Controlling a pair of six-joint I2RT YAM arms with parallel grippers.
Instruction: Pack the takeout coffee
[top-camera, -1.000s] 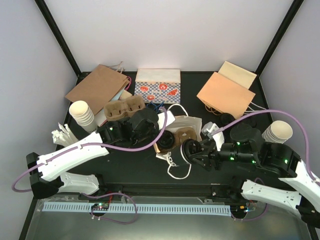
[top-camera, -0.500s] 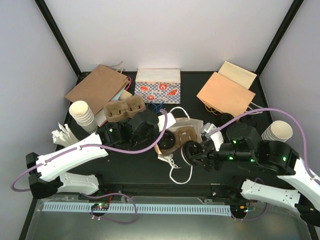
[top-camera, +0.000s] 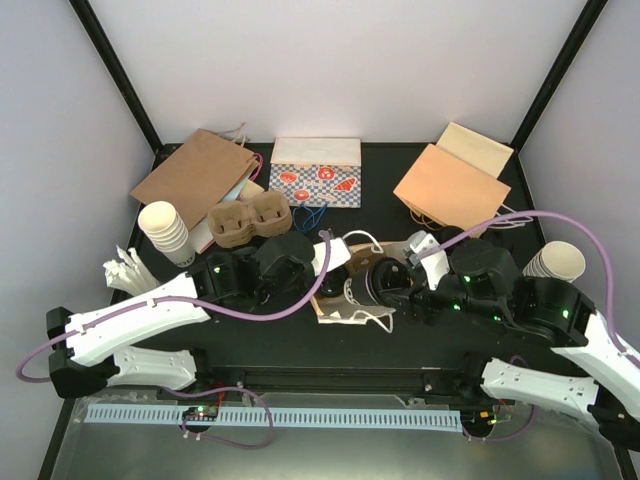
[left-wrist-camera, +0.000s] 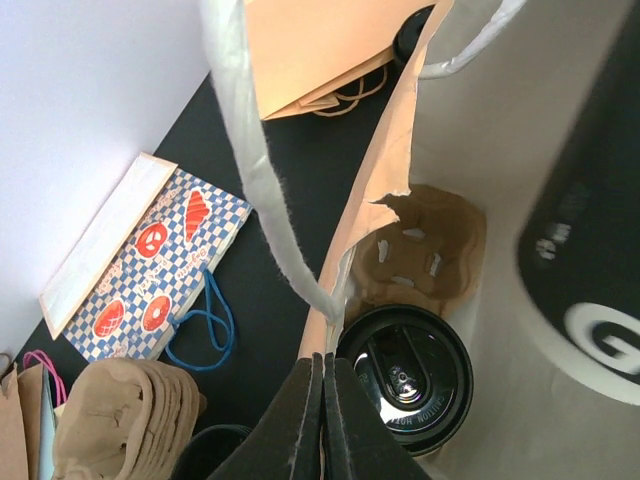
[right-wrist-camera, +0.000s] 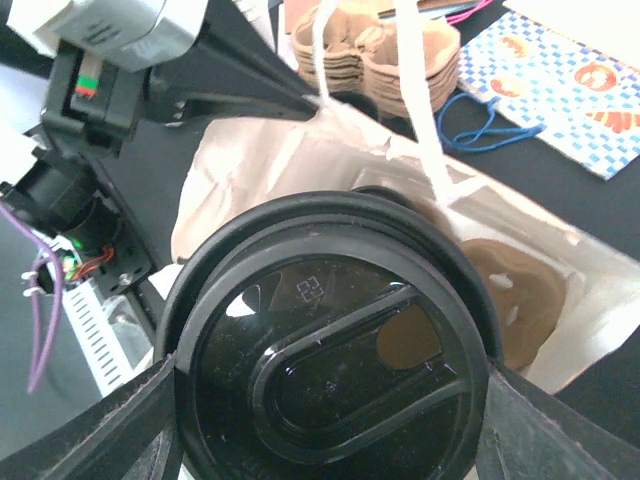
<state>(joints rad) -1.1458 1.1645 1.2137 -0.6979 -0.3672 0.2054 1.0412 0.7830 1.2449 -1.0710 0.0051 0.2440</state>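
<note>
Our right gripper (top-camera: 392, 284) is clamped around a black-lidded coffee cup (right-wrist-camera: 330, 352), now carried farther from the front edge of the worktop (top-camera: 262, 345), at the mouth of the paper bag (top-camera: 345, 308). Our left gripper (left-wrist-camera: 322, 398) stays pinched on the bag's rim. A second cup (left-wrist-camera: 405, 378) sits inside.

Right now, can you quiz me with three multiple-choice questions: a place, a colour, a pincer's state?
1. Where is the packed cup? A in the carrier in the bag; B beside the bag; C under the bag.
2. Lid colour of the held cup in the right pincer? A white; B black; C red.
3. The left pincer is: A wide open; B shut on the bag's edge; C shut on the carrier.
Answers: A, it sits in the carrier inside the bag; B, its lid is black; B, its fingers meet on the paper.
</note>
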